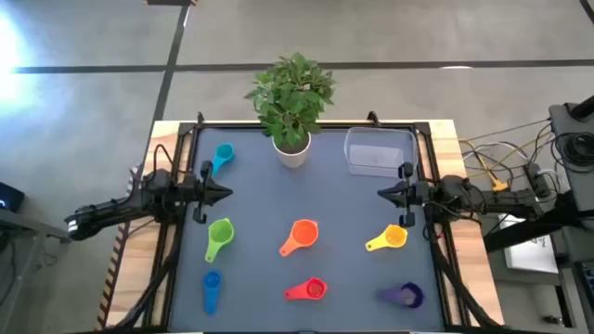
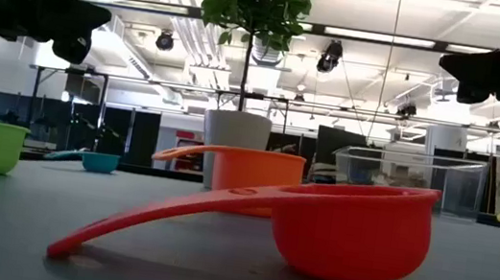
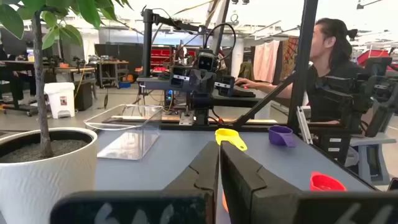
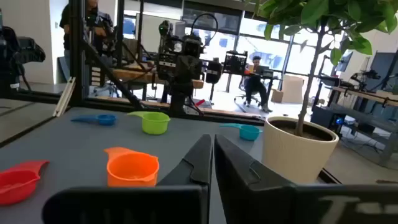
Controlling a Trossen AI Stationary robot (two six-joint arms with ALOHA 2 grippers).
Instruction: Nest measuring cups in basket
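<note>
Seven measuring cups lie apart on the grey mat: light blue (image 1: 222, 155), green (image 1: 219, 237), dark blue (image 1: 212, 288), orange (image 1: 302, 234), red (image 1: 309, 290), yellow (image 1: 390, 238), purple (image 1: 404, 295). The clear basket (image 1: 379, 150) stands at the far right, beside the white plant pot (image 1: 291, 148). My left gripper (image 1: 227, 193) hovers shut above the mat's left side, between the light blue and green cups. My right gripper (image 1: 382, 193) hovers shut above the right side, between the basket and the yellow cup. Both point toward the middle.
The leafy plant (image 1: 292, 93) in its pot stands at the far middle of the mat, just left of the basket. A black frame (image 1: 306, 125) rims the mat. Cables (image 1: 506, 172) lie beyond the right edge. A person (image 3: 333, 62) sits behind the table's right side.
</note>
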